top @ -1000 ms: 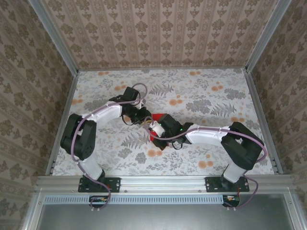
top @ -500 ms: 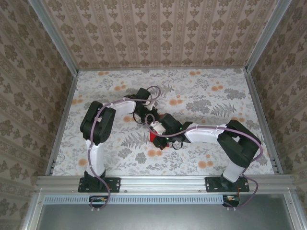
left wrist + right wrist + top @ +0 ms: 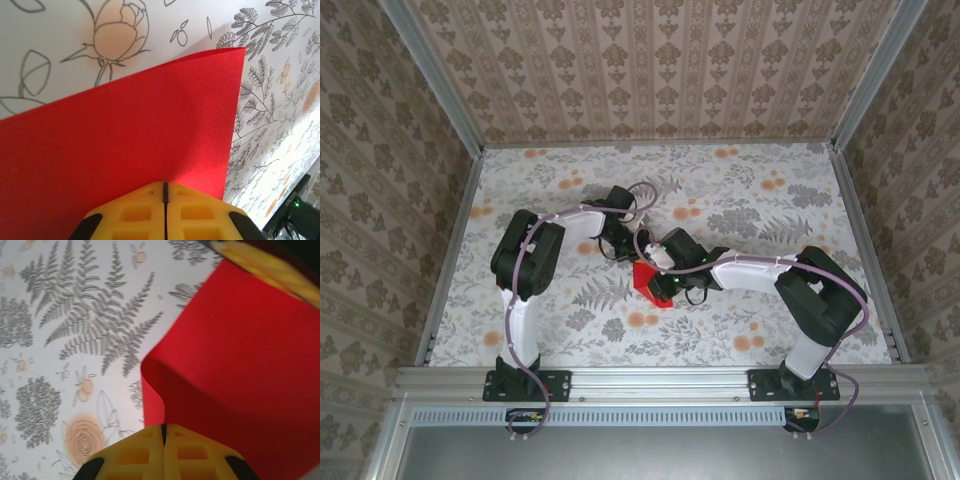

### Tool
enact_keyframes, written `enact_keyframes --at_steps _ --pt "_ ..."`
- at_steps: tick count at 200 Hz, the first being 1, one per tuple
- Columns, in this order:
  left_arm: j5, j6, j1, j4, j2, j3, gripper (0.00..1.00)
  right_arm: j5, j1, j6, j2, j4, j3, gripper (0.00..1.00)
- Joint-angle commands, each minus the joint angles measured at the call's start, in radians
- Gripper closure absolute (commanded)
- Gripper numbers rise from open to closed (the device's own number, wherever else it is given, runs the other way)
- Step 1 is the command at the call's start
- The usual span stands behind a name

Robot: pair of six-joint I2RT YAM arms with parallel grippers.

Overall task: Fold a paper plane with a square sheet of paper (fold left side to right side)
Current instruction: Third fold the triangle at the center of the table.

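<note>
Floral table carries the square sheet of paper, seemingly light, floppy and crease-prone, best held at its edges, where the left gripper and right gripper pinch it, fully closed.

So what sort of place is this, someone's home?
Probably a robot test booth, not a home: wallpapered panels in a metal frame, a floral-print table, and a left arm and right arm bolted to its near rail, handling a red sheet of paper.

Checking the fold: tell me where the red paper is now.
Top view: the square sheet of paper sits near the centre of the table, pinched by the left gripper and the right gripper.
</note>
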Motion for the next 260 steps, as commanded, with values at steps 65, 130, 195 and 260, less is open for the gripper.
enact_keyframes --at_steps 65,130,195,260 --pt "-0.005 0.022 -0.010 -0.025 0.021 0.022 0.94 0.118 -0.052 0.030 0.029 -0.081 0.050 1.00" --pt "-0.004 0.016 -0.011 -0.023 0.024 0.022 0.94 0.154 -0.057 0.028 0.059 -0.103 0.080 1.00" --pt "-0.005 0.014 -0.011 -0.022 0.027 0.025 0.94 0.167 -0.066 0.036 0.061 -0.100 0.074 1.00" --pt "-0.005 0.010 -0.011 -0.021 0.024 0.020 0.94 0.169 -0.072 0.033 0.051 -0.102 0.054 1.00"
